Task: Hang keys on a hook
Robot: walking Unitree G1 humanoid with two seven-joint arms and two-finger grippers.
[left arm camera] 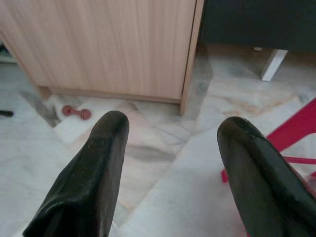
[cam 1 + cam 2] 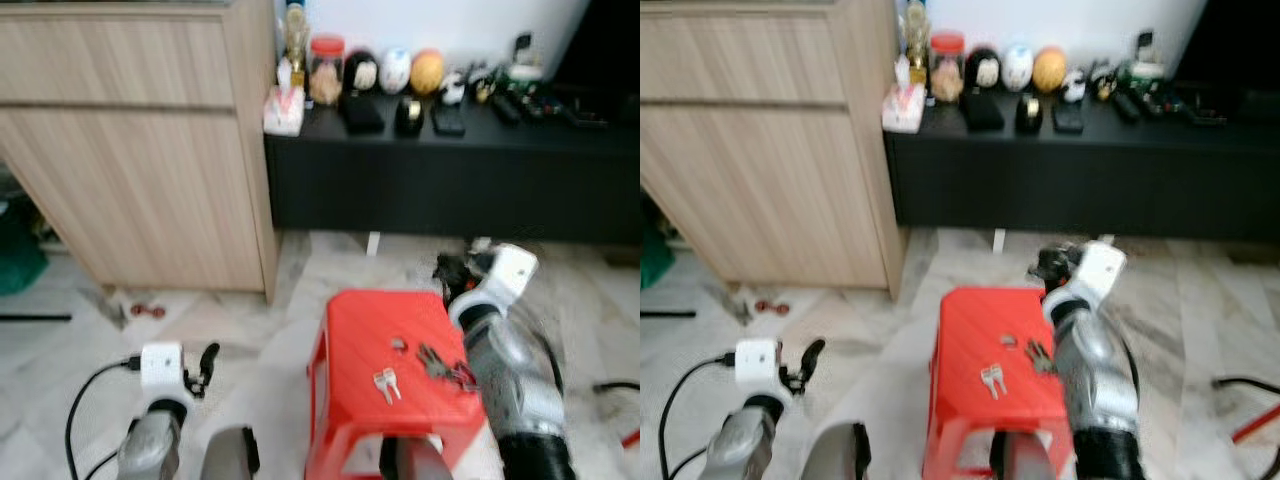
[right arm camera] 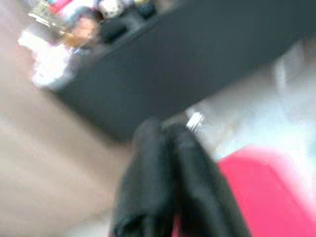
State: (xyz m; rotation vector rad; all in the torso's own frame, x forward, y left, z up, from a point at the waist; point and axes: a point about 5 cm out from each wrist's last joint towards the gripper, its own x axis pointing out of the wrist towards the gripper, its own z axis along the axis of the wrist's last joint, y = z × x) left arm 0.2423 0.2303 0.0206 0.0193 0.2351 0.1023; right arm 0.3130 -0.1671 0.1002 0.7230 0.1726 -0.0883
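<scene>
Our right claw (image 3: pixel 170 131), fingers pinched together, hovers past the red stool (image 2: pixel 350 330); keys (image 2: pixel 386 383) lie behind it.

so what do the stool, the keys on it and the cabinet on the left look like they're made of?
Stool: likely moulded plastic, uniform glossy red with rounded edges.
Keys: probably metal, pale silvery glint; a darker bunch lies beside them, too blurred to tell.
Cabinet: wood or wood-look laminate, matte light grain; which one is unclear.
</scene>
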